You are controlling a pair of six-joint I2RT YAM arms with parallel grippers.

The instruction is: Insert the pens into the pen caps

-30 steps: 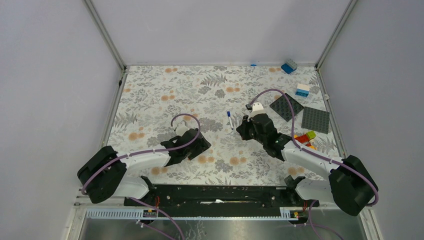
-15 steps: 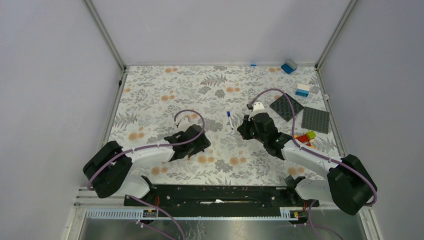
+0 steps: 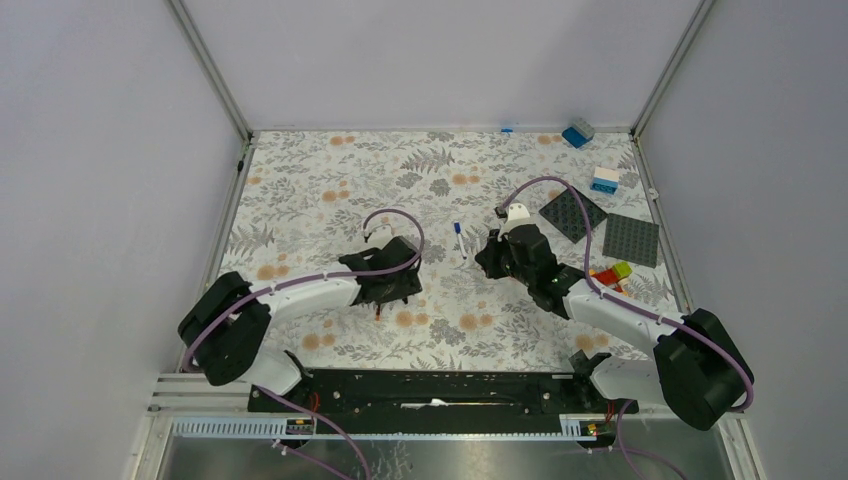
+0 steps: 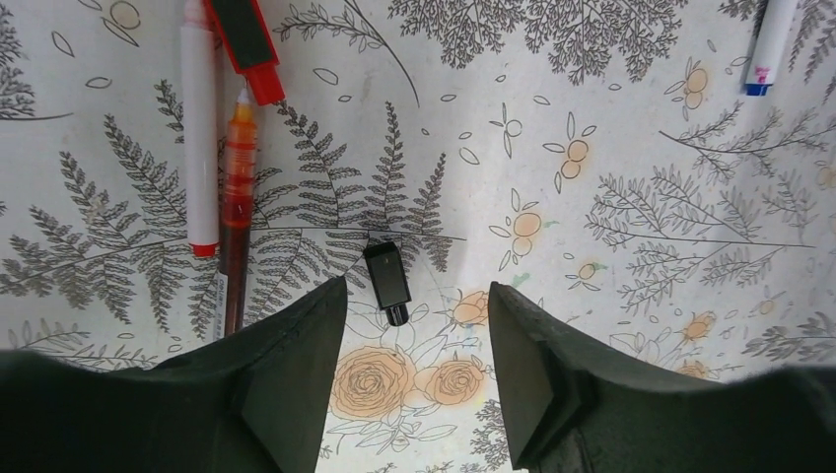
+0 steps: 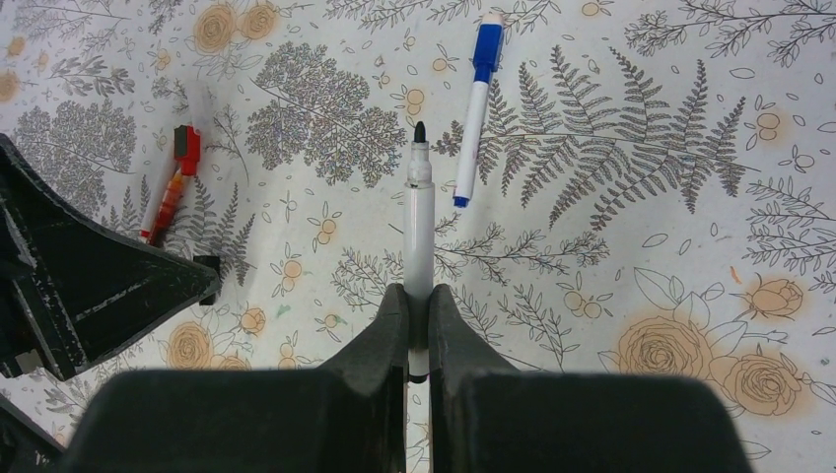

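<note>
Left gripper [image 4: 416, 289] hangs over black cap [image 4: 386, 281] (jaws apart).

Bright even diffuse light, faint soft shadows, sharp wrist views, softer overhead view

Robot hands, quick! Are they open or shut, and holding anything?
Left gripper: open, holding nothing; a black cap lies in front of it.
Right gripper: shut on an uncapped black-tipped pen.

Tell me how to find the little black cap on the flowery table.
Look at the flowery table, just ahead of the open left gripper. The black cap lies there, right of the red pens. It is short and black; those neighbours are long and thin.
</note>
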